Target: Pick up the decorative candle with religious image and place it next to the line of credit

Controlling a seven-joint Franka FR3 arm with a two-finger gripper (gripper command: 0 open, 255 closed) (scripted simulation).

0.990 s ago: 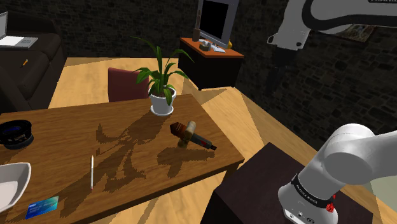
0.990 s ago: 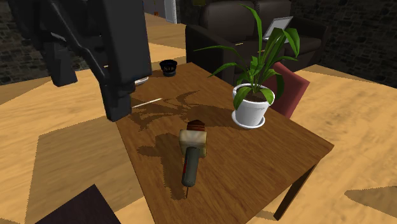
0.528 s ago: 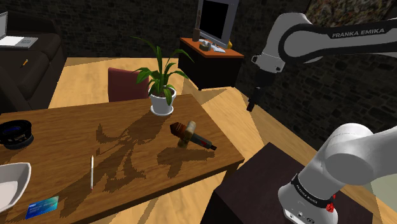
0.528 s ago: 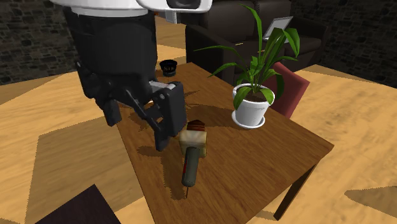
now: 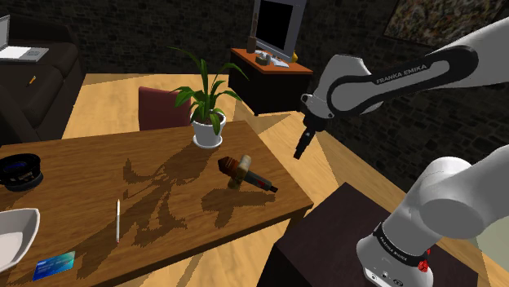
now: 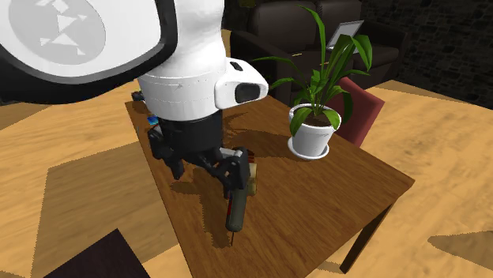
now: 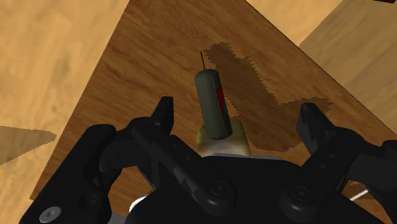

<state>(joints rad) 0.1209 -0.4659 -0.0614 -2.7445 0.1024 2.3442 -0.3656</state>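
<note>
Claw [image 7: 238,109] hangs above the candle [image 7: 212,105], fingers spread apart, gripping nothing. That candle lies on its side near the table [image 5: 163,208] corner, a potted plant [image 5: 208,122] just beyond. A thin white stick [image 5: 118,220] lies between it and the blue card [image 5: 54,264], far along, beside a white bowl [image 5: 12,236].

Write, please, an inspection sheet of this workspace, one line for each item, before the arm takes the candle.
Surface: wooden table, with the plant's shadow across it.
Job's things: candle lying on its side near the table's edge; blue card flat at the shoulder view's lower left.
Clutter: potted plant, black dish, white bowl, thin white stick.
Grippers: gripper open, above the candle, holding nothing.
Cables: nothing seen.
Surroundings: red chair, dark sofa, cabinet bearing a screen.
</note>
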